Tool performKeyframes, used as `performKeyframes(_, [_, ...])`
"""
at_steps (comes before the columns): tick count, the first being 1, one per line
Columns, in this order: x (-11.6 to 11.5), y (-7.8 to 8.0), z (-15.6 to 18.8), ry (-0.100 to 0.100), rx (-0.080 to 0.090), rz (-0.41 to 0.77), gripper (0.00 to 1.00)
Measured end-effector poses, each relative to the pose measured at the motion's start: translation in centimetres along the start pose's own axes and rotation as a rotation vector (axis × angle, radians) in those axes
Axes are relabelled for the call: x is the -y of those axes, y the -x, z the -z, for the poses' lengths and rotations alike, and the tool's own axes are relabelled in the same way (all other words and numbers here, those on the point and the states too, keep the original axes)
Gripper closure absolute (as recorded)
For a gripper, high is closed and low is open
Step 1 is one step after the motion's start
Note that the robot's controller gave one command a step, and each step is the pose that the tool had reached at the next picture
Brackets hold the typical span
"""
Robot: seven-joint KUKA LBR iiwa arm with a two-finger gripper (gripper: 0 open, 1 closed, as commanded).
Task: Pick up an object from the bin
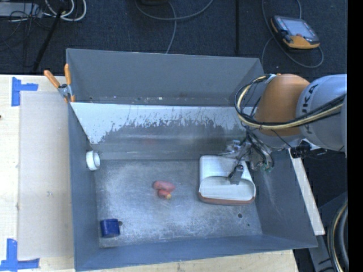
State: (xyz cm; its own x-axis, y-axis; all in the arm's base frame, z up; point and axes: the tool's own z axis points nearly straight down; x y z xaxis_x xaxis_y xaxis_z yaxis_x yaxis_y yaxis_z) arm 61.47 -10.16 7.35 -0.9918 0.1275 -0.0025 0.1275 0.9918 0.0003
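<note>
**Operator:** What was around the rig?

**Observer:** You had dark carpet (170, 33) behind it, with loose cords (187, 10) lying across. In front stood your grey metal bin (159, 78), its back wall rising tall.

**Operator:** And the thing under the arm?

**Observer:** A white block (215, 174) with rounded corners, set on a brown base. It lay flat on the bin floor, right of the middle and near the right-hand wall. Your gripper (235, 174) was down against the block's right half, at its white top. I could not tell whether it was clenched or released, so I would not call the block grasped.

**Operator:** What was above that?

**Observer:** Your wrist's orange cover (283, 103), ringed by looped cables (247, 109), hung over the bin's right side.

**Operator:** And the rest of the bin?

**Observer:** You had a small pink lump (164, 188) with a yellow bit near the middle of the floor, well apart from the block. A white cap (92, 160) sat against the left wall, and a little blue cup (110, 227) lay in the near left corner.
</note>
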Motion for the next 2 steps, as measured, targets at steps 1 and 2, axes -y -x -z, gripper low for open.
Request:
performKeyframes(1, [0.3,-3.1,11.6,-0.001,0.005,0.036,1.0])
performKeyframes(2, [1.5,-3.6,21.2,-0.001,0.003,0.697,1.0])
